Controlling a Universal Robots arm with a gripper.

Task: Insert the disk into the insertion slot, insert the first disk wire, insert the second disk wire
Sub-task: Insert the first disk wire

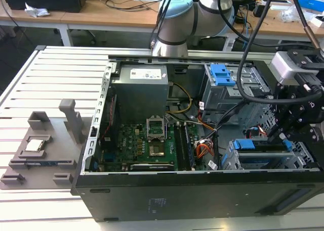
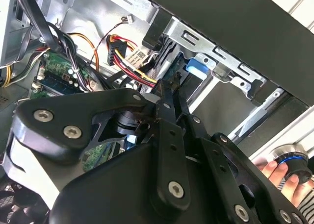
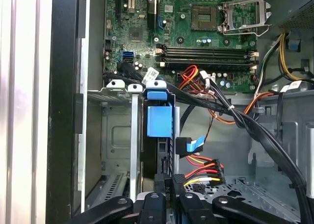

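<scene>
I'm hovering my gripper (image 2: 161,89) just beside the disk (image 3: 159,121), jaws pinching narrow. The wire (image 3: 206,167) is looking floppy, so I'm favouring its stiff plug (image 3: 179,178).

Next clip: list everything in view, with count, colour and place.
computer case: one, black, open, on the slatted table
motherboard: one, green, inside the case
power supply: one, grey, beyond the motherboard
disk: one, blue carrier, in the insertion slot, a silver cage
latch: one, blue, on the taller grey cage
wire bundle: one, red, orange, yellow and black, beside the disk
fixture: one, grey, at the exterior view's left of the case
person's hand: one, by a round black knob
robot arm: one, silver and light blue, behind the case
end effector: one, black, at the disk's end
</scene>
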